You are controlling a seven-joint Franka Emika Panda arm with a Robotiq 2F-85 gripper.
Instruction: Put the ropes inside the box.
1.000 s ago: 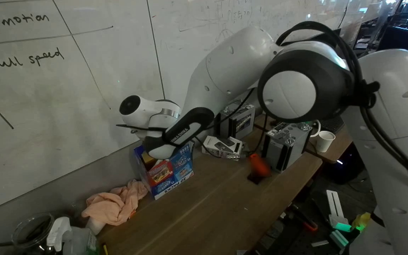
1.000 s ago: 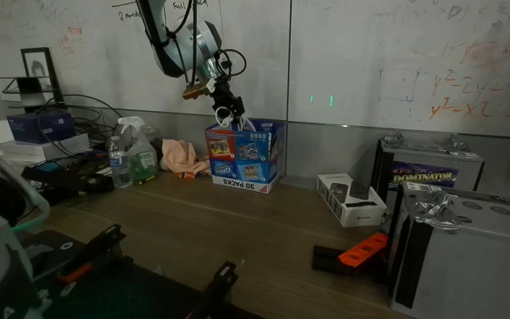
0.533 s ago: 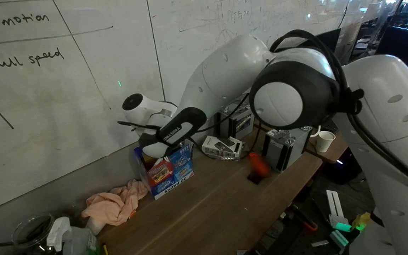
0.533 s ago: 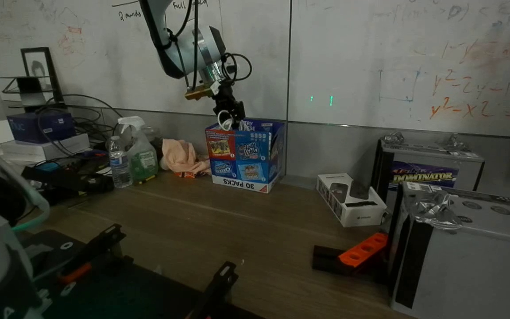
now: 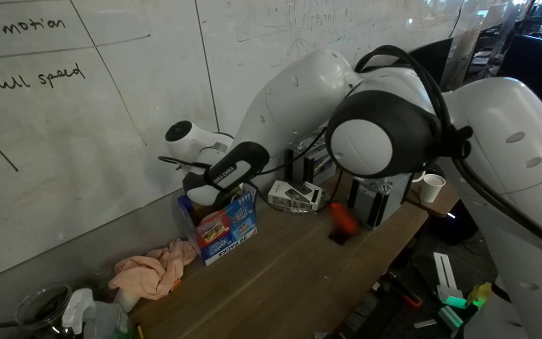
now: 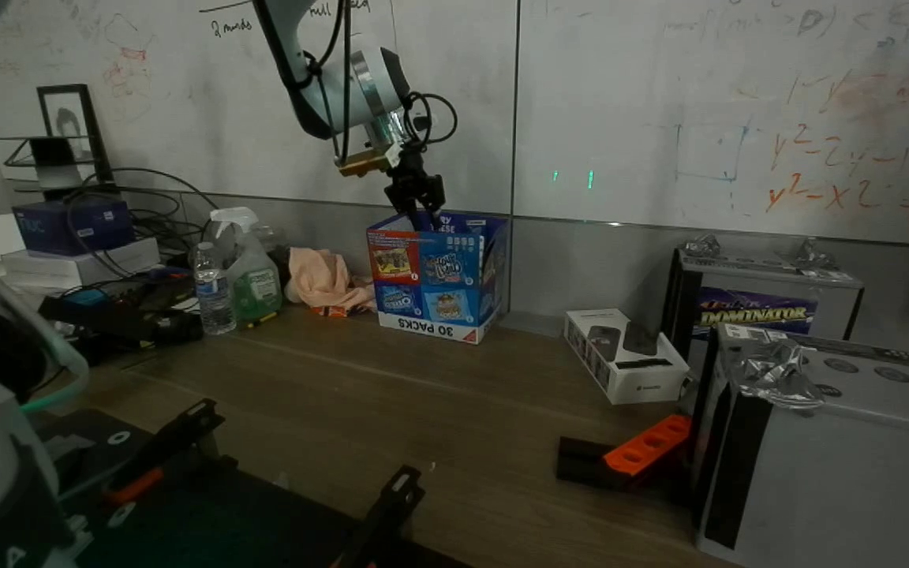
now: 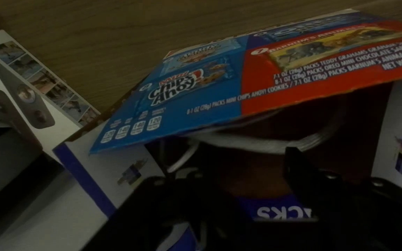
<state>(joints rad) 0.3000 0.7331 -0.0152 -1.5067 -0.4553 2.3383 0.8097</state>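
White rope (image 7: 270,145) lay within the box (image 7: 201,118), behind the front wall. The gripper (image 7: 248,157) reached into the mouth, jaws apart, presumably to release the strands (contact could not be confirmed). The table (image 6: 328,394) supported the box mouth-up, likely for top loading.
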